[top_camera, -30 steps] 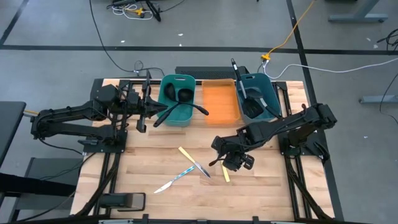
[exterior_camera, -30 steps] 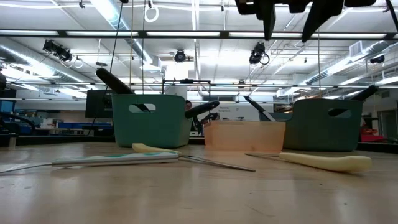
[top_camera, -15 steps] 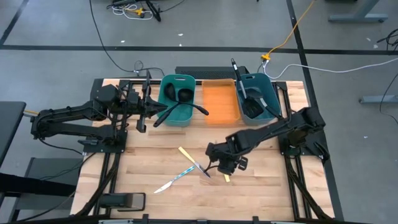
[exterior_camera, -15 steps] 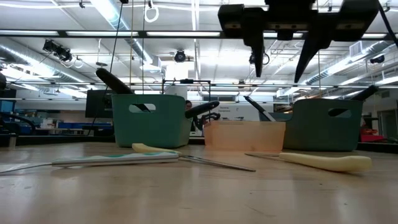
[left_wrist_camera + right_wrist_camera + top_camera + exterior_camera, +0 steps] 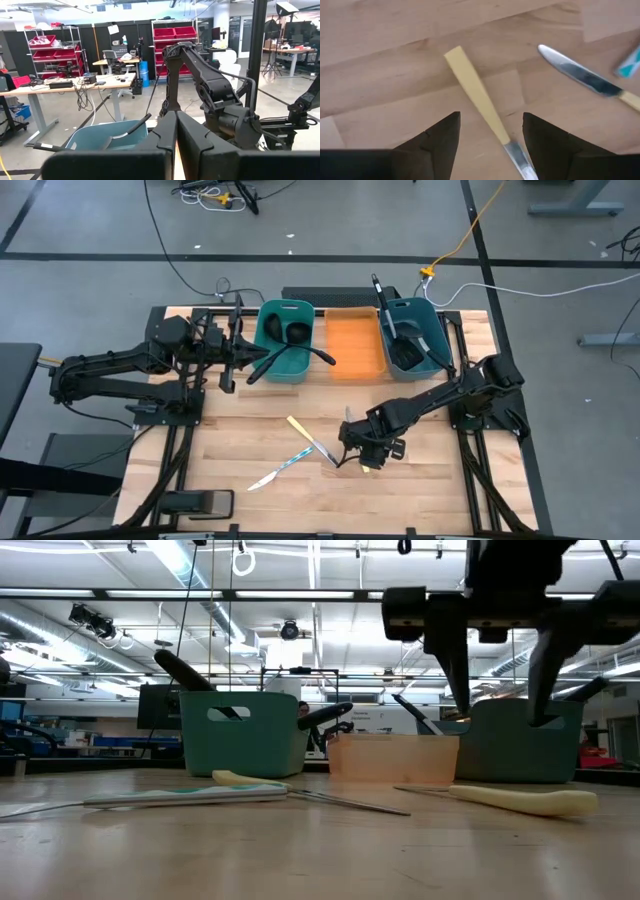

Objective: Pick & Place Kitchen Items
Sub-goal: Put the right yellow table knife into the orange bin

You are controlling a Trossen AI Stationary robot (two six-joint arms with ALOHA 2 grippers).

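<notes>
High view is showing several black utensils already sitting in both teal bins [image 5: 283,330], while three knives are lying loose on the worktop [image 5: 420,470]. Right claw [image 5: 368,452], spread, is hanging over the pale-yellow-handled knife [image 5: 476,93]; left claw [image 5: 226,360], pressed together, is waiting beside the left bin.

Three slim knives lie flat on the wood: a pale yellow-handled knife [image 5: 364,459] at five o'clock, another yellow-handled knife [image 5: 310,438] close to a light-blue-handled knife [image 5: 281,469] near six. Black ladles and spatulas [image 5: 290,356] lean in the bins at twelve.
</notes>
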